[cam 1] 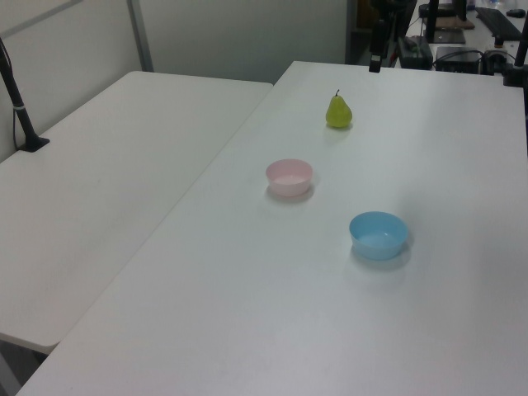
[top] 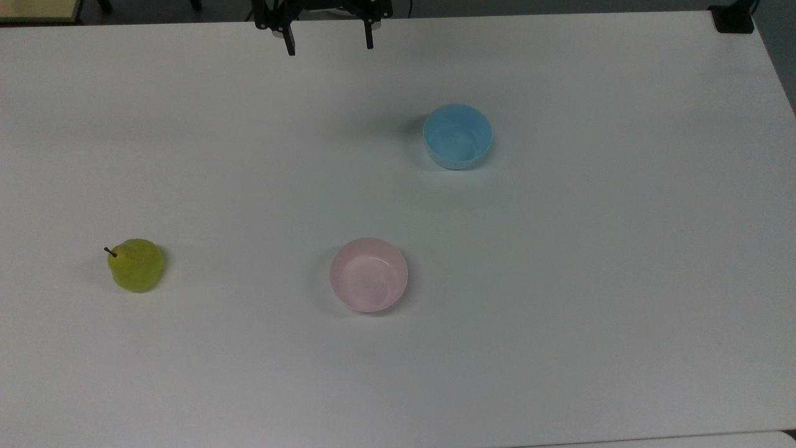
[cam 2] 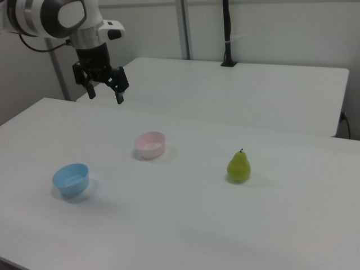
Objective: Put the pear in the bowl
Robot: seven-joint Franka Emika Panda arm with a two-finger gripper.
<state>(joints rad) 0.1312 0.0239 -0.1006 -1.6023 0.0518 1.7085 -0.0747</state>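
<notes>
Yellow-green, the pear [top: 136, 265] stands upright on the white table [top: 559, 311], well apart from the pink bowl [top: 369, 274]. High above, the gripper [top: 328, 38] hangs spread and empty; the reach has not begun, so next it must descend over the fruit

A white, rounded arm with grey joint caps ends in a black gripper [cam 2: 104, 93] with 2 slim fingers.
</notes>
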